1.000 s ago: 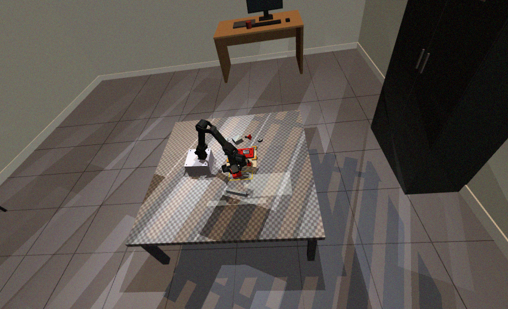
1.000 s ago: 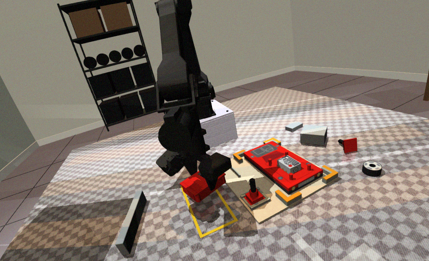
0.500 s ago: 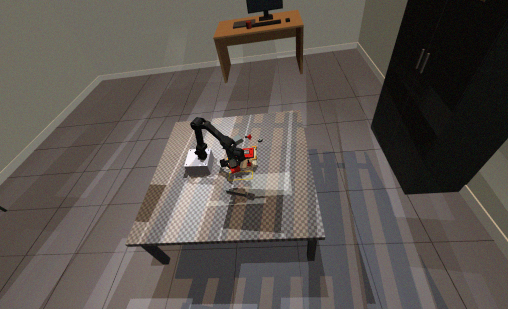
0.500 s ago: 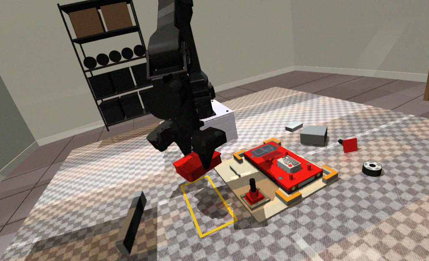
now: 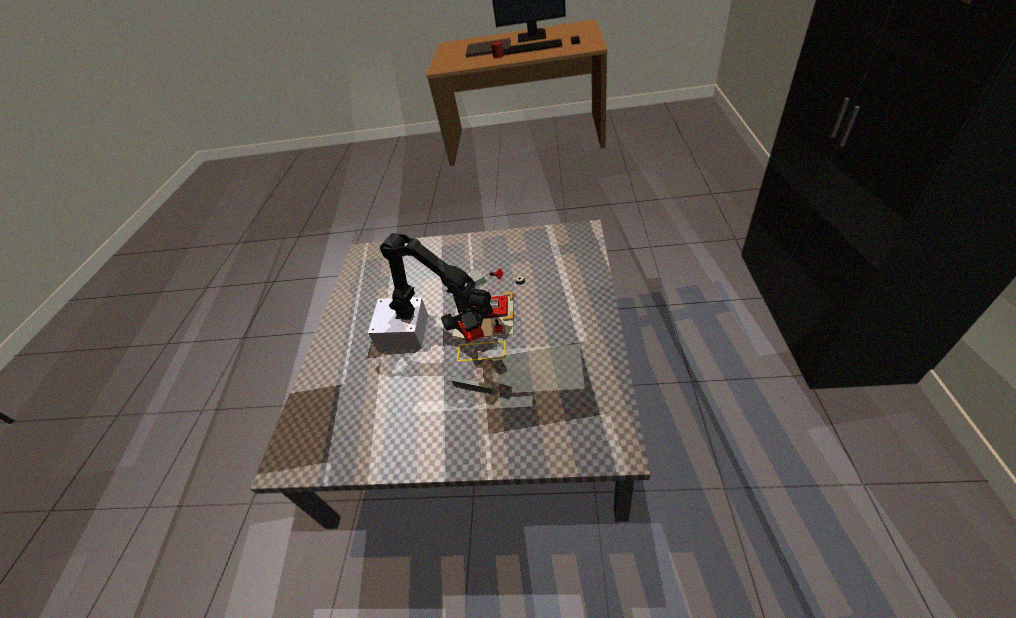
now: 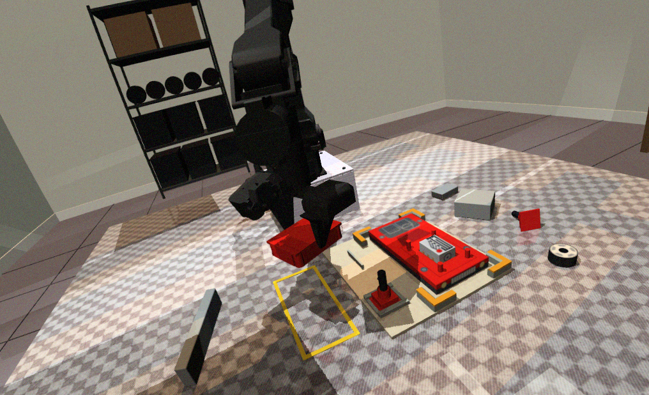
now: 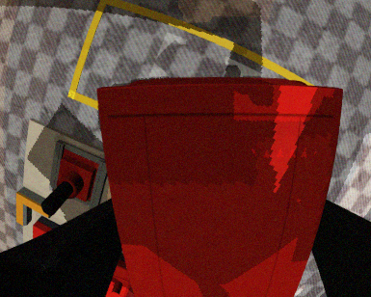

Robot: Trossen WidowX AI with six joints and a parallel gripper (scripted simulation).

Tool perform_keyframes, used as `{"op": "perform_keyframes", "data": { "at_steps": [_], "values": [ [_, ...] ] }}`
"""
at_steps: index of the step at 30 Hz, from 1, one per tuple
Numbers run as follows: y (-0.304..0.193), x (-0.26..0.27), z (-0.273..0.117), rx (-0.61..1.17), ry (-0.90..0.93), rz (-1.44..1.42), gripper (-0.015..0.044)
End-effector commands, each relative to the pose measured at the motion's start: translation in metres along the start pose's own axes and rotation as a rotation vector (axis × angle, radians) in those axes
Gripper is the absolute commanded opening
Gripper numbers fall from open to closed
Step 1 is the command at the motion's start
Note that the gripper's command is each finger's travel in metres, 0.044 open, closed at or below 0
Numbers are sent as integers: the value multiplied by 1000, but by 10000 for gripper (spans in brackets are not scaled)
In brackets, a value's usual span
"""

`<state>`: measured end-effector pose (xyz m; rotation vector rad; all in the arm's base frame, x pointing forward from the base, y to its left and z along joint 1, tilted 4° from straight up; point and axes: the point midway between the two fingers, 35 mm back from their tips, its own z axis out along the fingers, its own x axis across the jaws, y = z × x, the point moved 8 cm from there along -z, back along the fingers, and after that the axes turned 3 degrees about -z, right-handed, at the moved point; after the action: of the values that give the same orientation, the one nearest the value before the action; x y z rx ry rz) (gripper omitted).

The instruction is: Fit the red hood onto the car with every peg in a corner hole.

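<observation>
My gripper (image 6: 308, 230) (image 5: 467, 325) (image 7: 219, 208) is shut on the red hood (image 6: 295, 243) (image 5: 471, 332) (image 7: 219, 188), one finger on each long side. The hood hangs clear of the table, slightly tilted, above the far end of a yellow outlined rectangle (image 6: 290, 320) (image 7: 84, 60). The red chassis (image 6: 402, 234) (image 5: 503, 304) lies in its jig (image 6: 354, 274) to the right of the hood, with orange corner brackets around it. The grey engine block (image 6: 436, 248) sits on the deck with short red pegs (image 6: 408, 243) around it. In the wrist view the hood hides most of what lies below.
A red-and-black clamp post (image 6: 382, 290) stands on the jig's near corner. A grey bar (image 6: 199, 333) lies at the left front. A grey block (image 6: 474, 203), a small grey piece (image 6: 444, 190), a red tag (image 6: 529, 219) and a black ring (image 6: 563, 254) lie beyond the jig.
</observation>
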<state>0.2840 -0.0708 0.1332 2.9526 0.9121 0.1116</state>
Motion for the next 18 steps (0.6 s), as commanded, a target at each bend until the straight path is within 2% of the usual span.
{"op": "perform_keyframes", "data": {
  "at_steps": [1,18],
  "values": [
    [-7,14,-1,-10,-7,-99,0],
    [-61,81,-4,1,15,-564,0]
  ]
}}
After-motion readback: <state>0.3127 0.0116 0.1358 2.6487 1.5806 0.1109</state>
